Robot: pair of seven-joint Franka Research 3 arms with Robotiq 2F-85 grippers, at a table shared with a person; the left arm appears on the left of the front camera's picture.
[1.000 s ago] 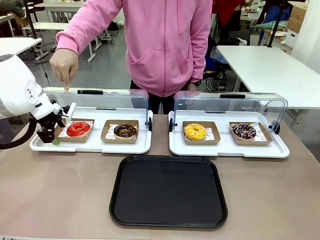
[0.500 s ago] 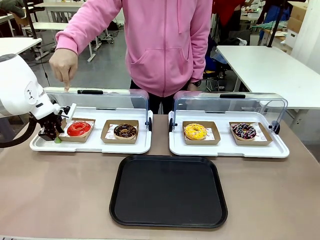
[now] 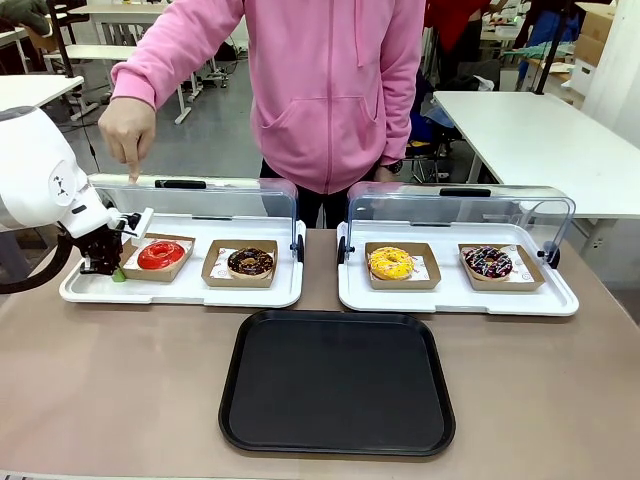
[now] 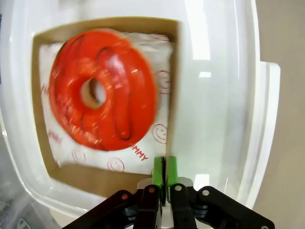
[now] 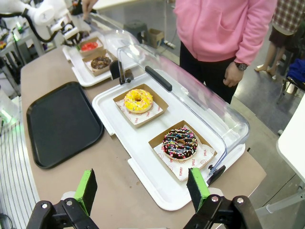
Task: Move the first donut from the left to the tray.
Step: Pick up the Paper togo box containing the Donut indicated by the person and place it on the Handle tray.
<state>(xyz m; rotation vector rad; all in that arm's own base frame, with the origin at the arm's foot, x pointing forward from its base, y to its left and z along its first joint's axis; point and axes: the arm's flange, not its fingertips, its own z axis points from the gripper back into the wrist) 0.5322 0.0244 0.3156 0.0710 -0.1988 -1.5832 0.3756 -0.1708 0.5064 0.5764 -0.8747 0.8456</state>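
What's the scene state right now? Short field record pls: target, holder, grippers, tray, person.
target: red donut, in its brown cardboard holder on the left white tray
left gripper: shut on the holder's edge, pads together
right gripper: open, holding nothing, above the table's right end
black tray: nothing on it, on the table in front of the white trays
other donuts: chocolate donut, yellow donut, sprinkled donut, each in its own holder
person's hand: pointing down above the red donut
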